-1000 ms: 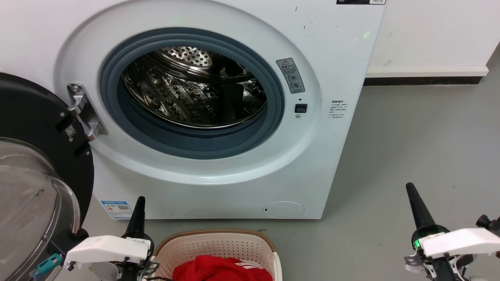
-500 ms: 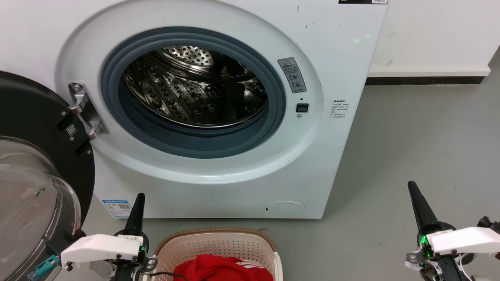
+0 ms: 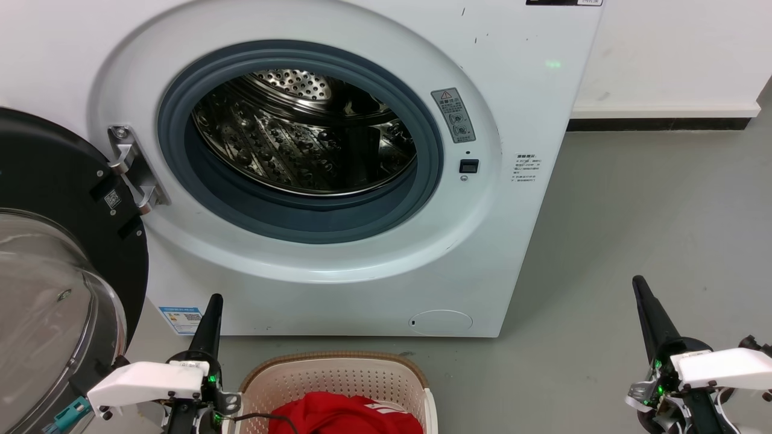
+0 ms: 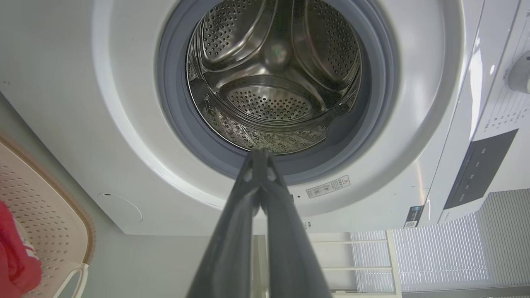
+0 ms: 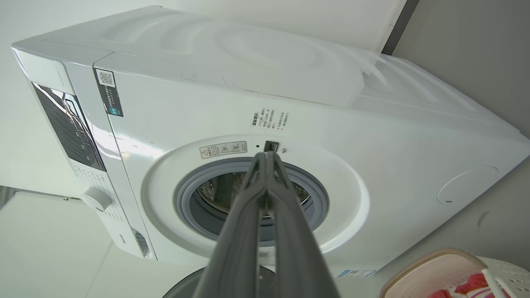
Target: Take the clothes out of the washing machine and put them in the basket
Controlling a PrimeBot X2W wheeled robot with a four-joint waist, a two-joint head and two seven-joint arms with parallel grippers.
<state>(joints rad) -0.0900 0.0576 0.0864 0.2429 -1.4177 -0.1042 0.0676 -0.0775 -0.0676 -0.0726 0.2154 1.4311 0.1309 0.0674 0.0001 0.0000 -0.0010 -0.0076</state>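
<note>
The white washing machine [image 3: 362,289] stands ahead with its round door [image 3: 54,253] swung open to the left. Its steel drum [image 3: 301,138] shows bare metal, also in the left wrist view [image 4: 269,99]. Red clothes [image 3: 344,416] lie in the cream basket [image 3: 338,377] at the bottom centre; the basket [image 5: 430,269] and clothes [image 5: 472,285] also show in the right wrist view. My left gripper [image 3: 213,299] is shut with nothing in it, left of the basket. My right gripper [image 3: 638,281] is shut with nothing held, over the floor at the lower right.
Grey floor [image 3: 651,211] runs to the right of the machine up to a white wall with a dark skirting [image 3: 657,123]. The open door takes up the left side. A white shelf frame [image 4: 360,265] stands beyond the machine in the left wrist view.
The whole head view has shifted slightly right and up, so the camera moved. Both grippers have drawn a little outward; both stay shut.
</note>
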